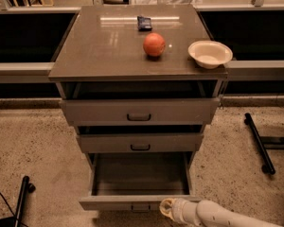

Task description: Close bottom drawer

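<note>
The bottom drawer is a grey metal drawer pulled far out of the cabinet, its empty inside showing, with a small dark handle at the centre of its front panel. My gripper is at the end of a white arm coming in from the lower right. It sits at the drawer's front panel, just right of the handle, touching or nearly touching it.
Above it are the mid-sized drawer and the widest top drawer, both slightly open. On the cabinet top are an orange ball, a cream bowl and a small dark packet. Black stand legs lie on the floor at right.
</note>
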Controlling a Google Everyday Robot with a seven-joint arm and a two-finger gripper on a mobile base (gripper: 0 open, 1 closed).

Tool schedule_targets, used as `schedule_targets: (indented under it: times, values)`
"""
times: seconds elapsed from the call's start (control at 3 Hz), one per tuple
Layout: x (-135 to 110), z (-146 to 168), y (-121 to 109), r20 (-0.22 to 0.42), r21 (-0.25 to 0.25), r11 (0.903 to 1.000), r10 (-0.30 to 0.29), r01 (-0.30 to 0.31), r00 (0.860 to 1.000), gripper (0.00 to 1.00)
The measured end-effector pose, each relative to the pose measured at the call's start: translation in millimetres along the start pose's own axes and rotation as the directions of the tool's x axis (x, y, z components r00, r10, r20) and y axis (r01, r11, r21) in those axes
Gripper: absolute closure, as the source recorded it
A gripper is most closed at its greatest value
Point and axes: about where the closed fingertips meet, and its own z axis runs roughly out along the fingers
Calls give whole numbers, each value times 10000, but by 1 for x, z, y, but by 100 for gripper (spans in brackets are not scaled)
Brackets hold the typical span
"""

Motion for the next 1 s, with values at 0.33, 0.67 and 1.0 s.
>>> schedule_targets:
  times: [0.33,0.67,1.0]
  values:
    - [17,6,1,-109,173,9996,-232,234,9997,100]
    - [34,24,4,-69,86,9993,-354,355,9993,100]
    - [42,37,6,-131,-131,9993,-362,360,9993,100]
